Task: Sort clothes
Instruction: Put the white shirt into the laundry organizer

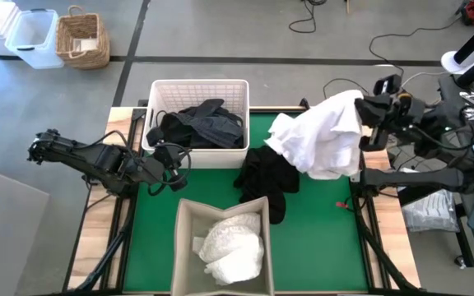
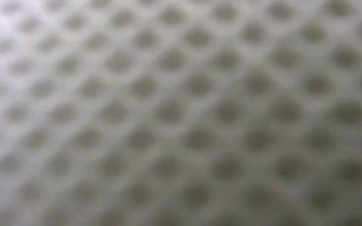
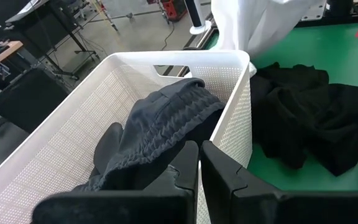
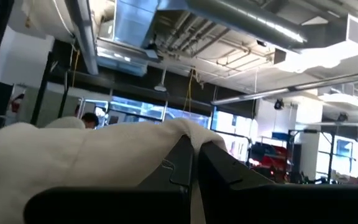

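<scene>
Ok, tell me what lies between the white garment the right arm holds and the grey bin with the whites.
The right end effector, shut on the white garment, holds it above the mat's right side. Between it and the grey bin lies only the black garment, flat on the mat; nothing visible stands taller.

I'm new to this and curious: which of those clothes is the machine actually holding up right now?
The big white garment, pinched in the right gripper at the table's right edge. The others lie loose: dark ones in the white basket and on the mat.
</scene>
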Robot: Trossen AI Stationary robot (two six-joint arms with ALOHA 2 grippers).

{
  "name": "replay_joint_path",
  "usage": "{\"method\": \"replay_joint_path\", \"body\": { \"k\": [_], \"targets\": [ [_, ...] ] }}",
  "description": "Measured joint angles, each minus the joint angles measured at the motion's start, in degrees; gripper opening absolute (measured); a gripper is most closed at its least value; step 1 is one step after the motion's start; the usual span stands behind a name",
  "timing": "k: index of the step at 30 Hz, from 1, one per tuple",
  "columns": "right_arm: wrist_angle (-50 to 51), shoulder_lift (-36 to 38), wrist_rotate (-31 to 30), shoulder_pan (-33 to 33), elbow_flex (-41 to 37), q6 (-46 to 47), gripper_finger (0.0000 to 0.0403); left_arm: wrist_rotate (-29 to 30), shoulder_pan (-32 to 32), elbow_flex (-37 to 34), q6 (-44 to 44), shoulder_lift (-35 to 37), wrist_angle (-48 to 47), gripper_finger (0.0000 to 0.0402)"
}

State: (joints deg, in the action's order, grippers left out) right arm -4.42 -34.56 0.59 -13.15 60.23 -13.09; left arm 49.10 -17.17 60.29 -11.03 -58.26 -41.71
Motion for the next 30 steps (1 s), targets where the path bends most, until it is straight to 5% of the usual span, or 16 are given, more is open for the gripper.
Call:
{"method": "replay_joint_path", "body": {
  "k": [30],
  "targets": [
    [-0.27, -21.31, 19.46, 0.00, 28.00, 7.15, 0.0009, -0.04, -0.02, 0.00, 6.70, 0.35, 6.46, 0.0000]
  ]
}}
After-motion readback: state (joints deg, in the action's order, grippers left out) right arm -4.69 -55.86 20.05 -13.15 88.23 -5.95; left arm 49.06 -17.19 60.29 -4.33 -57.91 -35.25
